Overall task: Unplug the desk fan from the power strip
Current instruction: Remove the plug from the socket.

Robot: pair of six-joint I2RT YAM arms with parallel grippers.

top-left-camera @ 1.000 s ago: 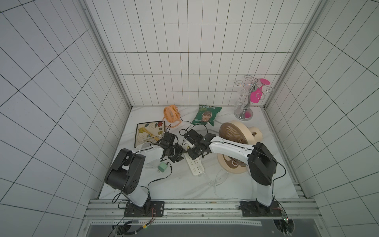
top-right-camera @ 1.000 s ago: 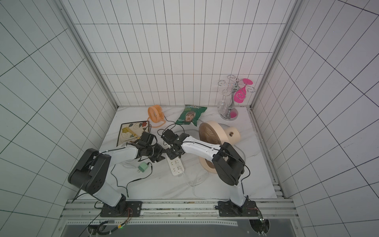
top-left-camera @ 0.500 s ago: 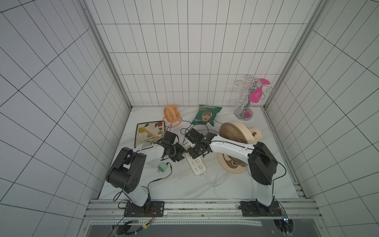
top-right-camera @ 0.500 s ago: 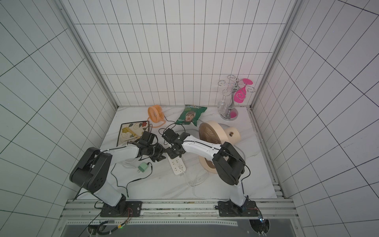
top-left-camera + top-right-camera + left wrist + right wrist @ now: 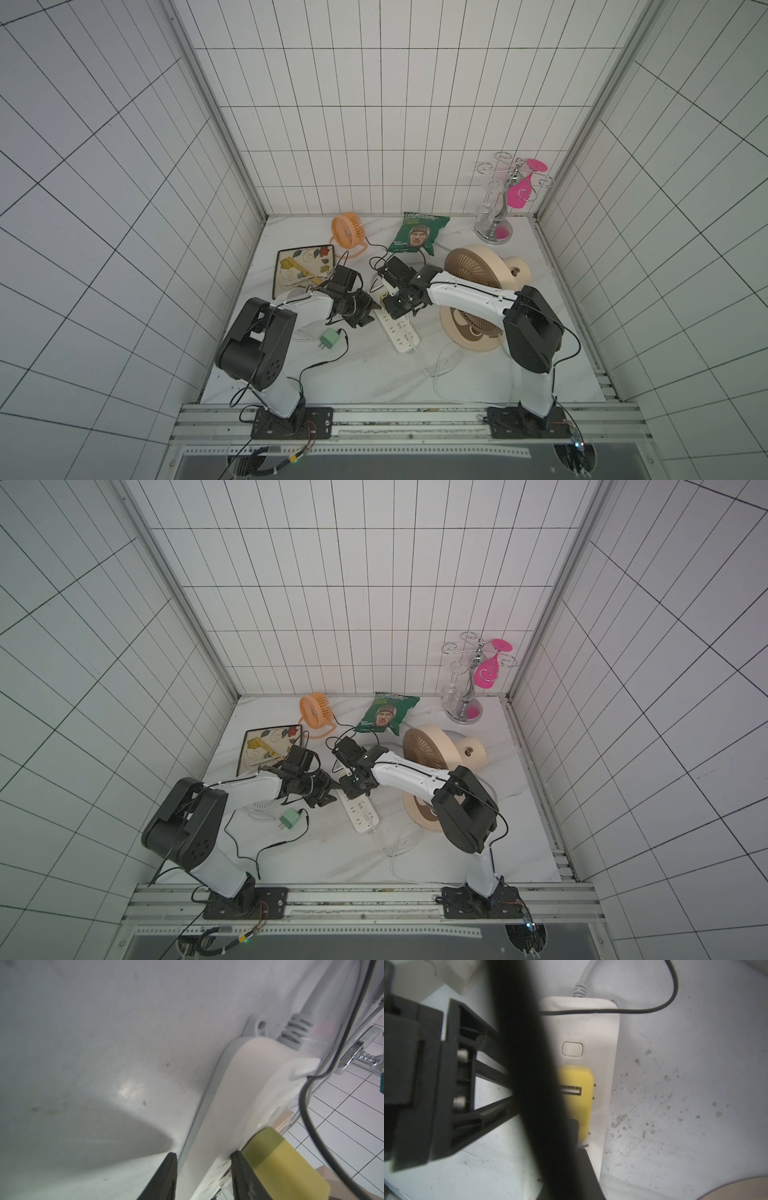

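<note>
Lying flat on the white marbled bench [image 5: 353, 382], the long flat white plastic power strip [image 5: 399, 332] sits between the two arms in both top views, just beside the base of a round beige plastic fan [image 5: 473, 270]. The black left claw [image 5: 368, 311] and the black right claw [image 5: 395, 306] both meet the strip at its far end. Its near end is uncovered, with rows of sockets showing.

Left wrist view:
- The left claw [image 5: 203, 1155] is clamped across the power strip [image 5: 249, 1076], one black finger [image 5: 166, 1176] low by the near long side, the other at the upper face.
- A blocky yellow plastic adapter [image 5: 280, 1157] stands on the strip's upper face, just beside one finger.
- The ribbed pale grey-white cord [image 5: 295, 1030] leaves the strip's rounded end.

Right wrist view:
- A blurred black cable crosses the frame close to the lens and covers part of the yellow adapter [image 5: 579, 1076].
- The adapter is seated in the power strip [image 5: 604, 1028], next to a rounded white button [image 5: 572, 1049].
- A thin black cable [image 5: 633, 1010] lies over the strip's cord end.
- The right claw's fingers stand close together. Whether they pinch the adapter cannot be told.
</note>
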